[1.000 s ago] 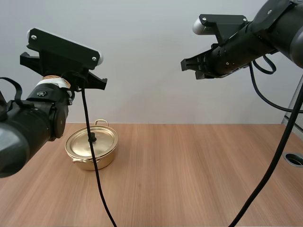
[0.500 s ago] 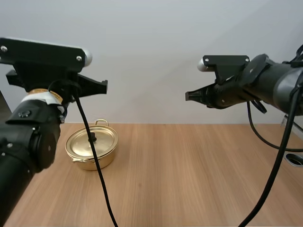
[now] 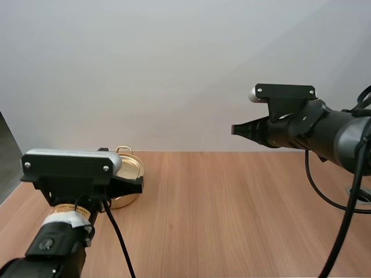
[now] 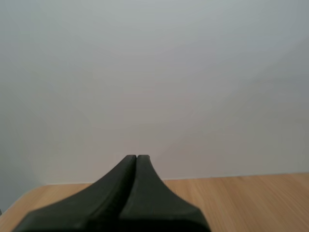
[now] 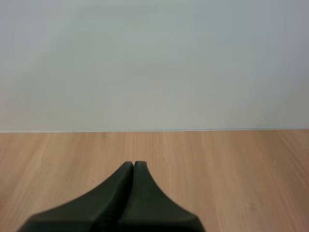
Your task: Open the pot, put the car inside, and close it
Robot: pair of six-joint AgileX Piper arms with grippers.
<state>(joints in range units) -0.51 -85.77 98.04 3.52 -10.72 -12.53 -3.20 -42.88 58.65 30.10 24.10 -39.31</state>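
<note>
The left hand [image 4: 136,158] is clenched on nothing. In its own wrist view the two black fingers lie pressed together as one dark wedge, pointing level over the far edge of the wooden tabletop [image 3: 232,208] toward a plain pale wall [image 4: 154,72]. In the high view this hand sits low at the lower left of the frame. Its tip is just in front of the golden pot [image 3: 131,169], and I cannot tell whether it touches the pot. The right hand [image 5: 133,165] is clenched and empty too, its fingers closed into a single wedge above bare wood. In the high view it hangs at the right of the frame, well above the tabletop, pointing toward frame left and well apart from the pot. The pot stands on the tabletop at the left of the frame, near the far edge, and is largely hidden behind the left arm. Its golden lid [image 3: 133,164] lies on it, and a small loop handle [image 3: 123,150] rises at its back rim.
</note>
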